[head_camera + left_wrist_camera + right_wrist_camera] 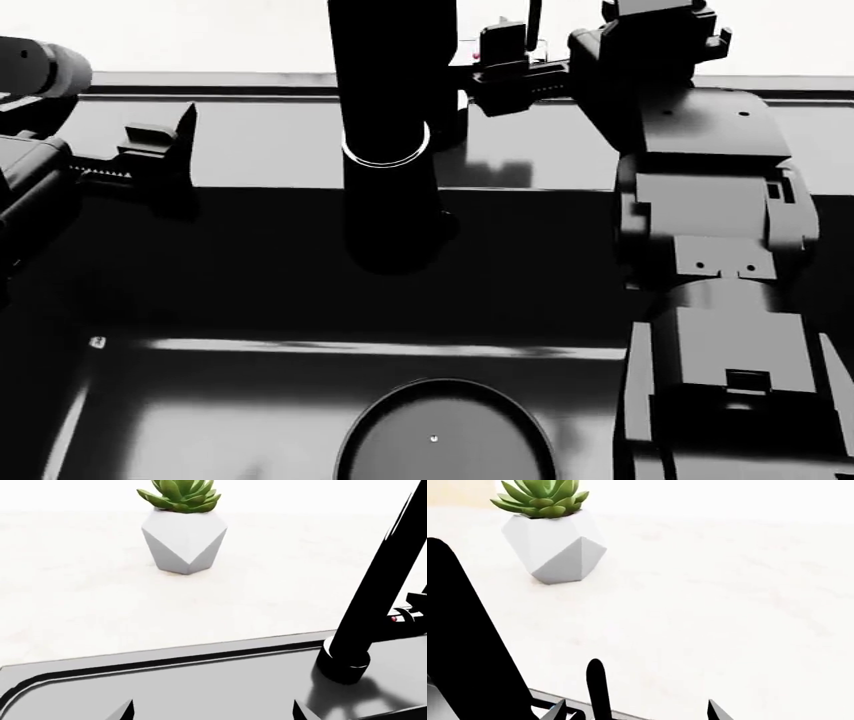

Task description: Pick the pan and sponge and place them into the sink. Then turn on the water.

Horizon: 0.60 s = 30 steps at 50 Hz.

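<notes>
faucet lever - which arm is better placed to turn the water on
Right. The right gripper is already at the thin lever, which stands between its fingertips. The left gripper hangs off to the side of the faucet.

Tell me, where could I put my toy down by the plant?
The white counter around the plant pot is bare, out to the sink rim. It's crowded at the faucet, where the right claw sits around its thin lever.

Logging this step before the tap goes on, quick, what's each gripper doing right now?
Left gripper: open, holding nothing, over the sink rim.
Right gripper: open, fingers either side of the thin faucet lever.
</notes>
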Motion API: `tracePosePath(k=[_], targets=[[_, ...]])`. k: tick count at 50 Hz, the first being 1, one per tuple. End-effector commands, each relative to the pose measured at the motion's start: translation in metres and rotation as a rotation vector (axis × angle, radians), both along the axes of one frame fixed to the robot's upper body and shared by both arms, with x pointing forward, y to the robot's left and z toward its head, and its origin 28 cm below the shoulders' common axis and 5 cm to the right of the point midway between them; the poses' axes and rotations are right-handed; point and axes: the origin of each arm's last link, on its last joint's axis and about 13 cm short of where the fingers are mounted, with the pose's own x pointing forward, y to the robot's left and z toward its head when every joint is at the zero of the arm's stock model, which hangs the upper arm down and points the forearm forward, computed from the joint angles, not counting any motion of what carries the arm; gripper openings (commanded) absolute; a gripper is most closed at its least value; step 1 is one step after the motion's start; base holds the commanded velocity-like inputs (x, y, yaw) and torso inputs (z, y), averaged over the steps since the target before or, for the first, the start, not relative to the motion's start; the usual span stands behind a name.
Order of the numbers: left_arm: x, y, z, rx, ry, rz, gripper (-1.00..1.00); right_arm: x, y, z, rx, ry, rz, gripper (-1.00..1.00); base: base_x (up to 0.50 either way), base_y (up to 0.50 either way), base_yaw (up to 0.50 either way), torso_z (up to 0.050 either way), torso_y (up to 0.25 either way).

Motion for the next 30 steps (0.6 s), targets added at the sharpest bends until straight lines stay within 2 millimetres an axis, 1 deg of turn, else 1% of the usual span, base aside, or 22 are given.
tracePosePath(k=[1, 18, 30], targets=[[0.001, 0.003, 0.0, -0.014, 0.0, 0.004, 1.0, 0.0, 0.001, 0.006, 0.006, -0.014, -0.001, 1.0, 0.0, 0.0, 0.0, 0.0, 0.0], [0.001, 0.001, -0.005, -0.001, 0.008, -0.003, 1.0, 0.0, -0.005, 0.006, 0.01, -0.019, -0.056, 1.0, 0.0, 0.0, 0.0, 0.0, 0.0], [0.002, 0.003, -0.007, 0.004, 0.009, -0.001, 1.0, -0.001, -0.01, 0.006, 0.018, -0.019, -0.091, 1.0, 0.0, 0.0, 0.0, 0.0, 0.0]])
